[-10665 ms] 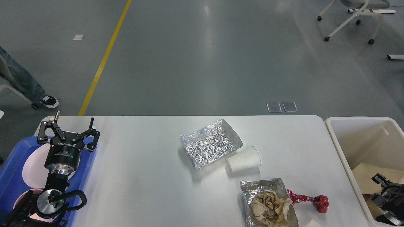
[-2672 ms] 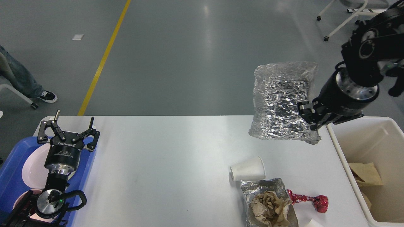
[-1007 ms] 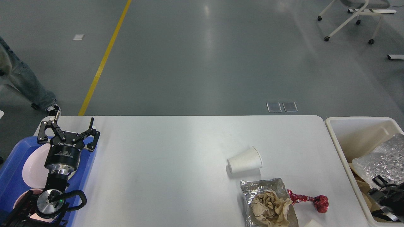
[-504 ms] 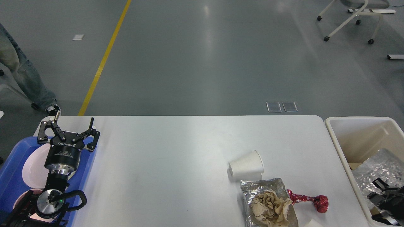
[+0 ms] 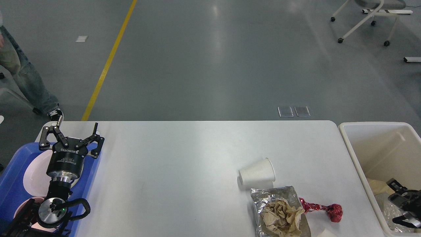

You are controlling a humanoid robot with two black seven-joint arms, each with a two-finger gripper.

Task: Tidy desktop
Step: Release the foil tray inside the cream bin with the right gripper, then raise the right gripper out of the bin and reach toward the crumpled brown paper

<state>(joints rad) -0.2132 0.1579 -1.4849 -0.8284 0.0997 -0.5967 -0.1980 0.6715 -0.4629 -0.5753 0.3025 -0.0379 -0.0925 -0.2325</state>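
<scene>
While the right gripper sits low inside the bin, its fingers unreadable, the left gripper hangs spread; the paper cup on the desktop probably comes next.

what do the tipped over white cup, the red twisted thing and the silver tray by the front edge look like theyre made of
The white tipped-over cup looks like matte paper or foam; its dull, even surface leaves that open. The red twisted wrapper seems to be metallic foil: glossy, crinkled, glinting. The silver crumpled tray looks like aluminium foil, wrinkled and reflective, holding a wad of tan crumpled paper.
</scene>
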